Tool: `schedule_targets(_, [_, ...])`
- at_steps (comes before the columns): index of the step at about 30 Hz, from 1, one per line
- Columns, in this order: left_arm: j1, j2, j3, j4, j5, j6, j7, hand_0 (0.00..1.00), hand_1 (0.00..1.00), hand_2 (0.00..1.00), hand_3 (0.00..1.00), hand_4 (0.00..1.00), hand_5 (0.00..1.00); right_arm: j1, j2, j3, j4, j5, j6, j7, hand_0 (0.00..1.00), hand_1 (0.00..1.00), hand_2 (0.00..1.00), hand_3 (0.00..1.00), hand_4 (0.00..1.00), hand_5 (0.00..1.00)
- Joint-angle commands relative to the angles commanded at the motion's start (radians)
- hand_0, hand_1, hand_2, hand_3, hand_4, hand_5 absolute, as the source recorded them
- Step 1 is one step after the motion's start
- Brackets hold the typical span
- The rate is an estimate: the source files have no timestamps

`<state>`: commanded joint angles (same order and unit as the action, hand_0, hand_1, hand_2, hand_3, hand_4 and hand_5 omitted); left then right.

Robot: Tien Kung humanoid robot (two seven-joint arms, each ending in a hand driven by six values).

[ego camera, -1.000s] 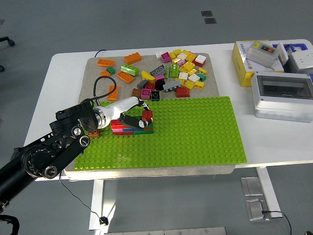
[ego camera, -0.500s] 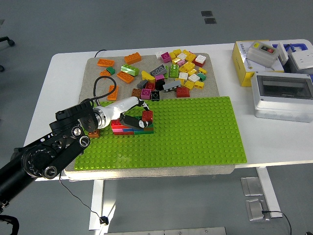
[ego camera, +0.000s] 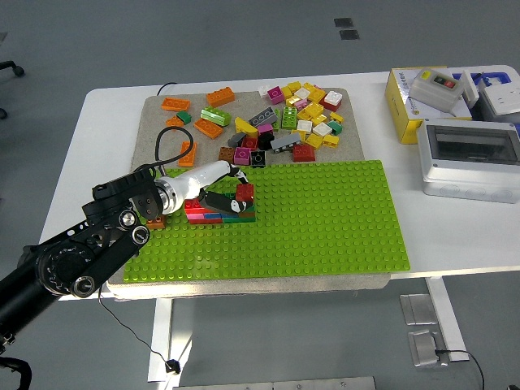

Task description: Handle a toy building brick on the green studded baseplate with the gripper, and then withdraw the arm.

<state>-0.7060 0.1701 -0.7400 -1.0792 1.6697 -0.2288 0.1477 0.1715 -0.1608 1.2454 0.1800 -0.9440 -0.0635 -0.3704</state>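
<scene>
Left hand [ego camera: 221, 188] reaches in from the lower left of the frame and sits right on the little stack of bricks [ego camera: 221, 209] at the left end of the green baseplate [ego camera: 325, 215]. Its dark fingertips look pinched on the red brick [ego camera: 244, 192] topping that stack, so I'd call it grasping. Looks like we're mid-placement: the brick seems seated but not let go. Next up is probably a press down, opening the fingers, then pulling the arm back toward the lower left without knocking the stack. Loose brick pile [ego camera: 280, 122] sits above, untouched.
</scene>
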Motion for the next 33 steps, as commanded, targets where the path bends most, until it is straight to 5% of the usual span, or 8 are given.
schedule_targets(33, [0.0, 0.0, -0.003, -0.007, 0.004, -0.006, -0.002, 0.958, 0.959, 0.93, 0.72, 0.726, 0.359, 0.002, -0.001, 0.01, 0.0, -0.01, 0.001, -0.002, 0.703, 0.637, 0.415, 0.744, 0.593, 0.998])
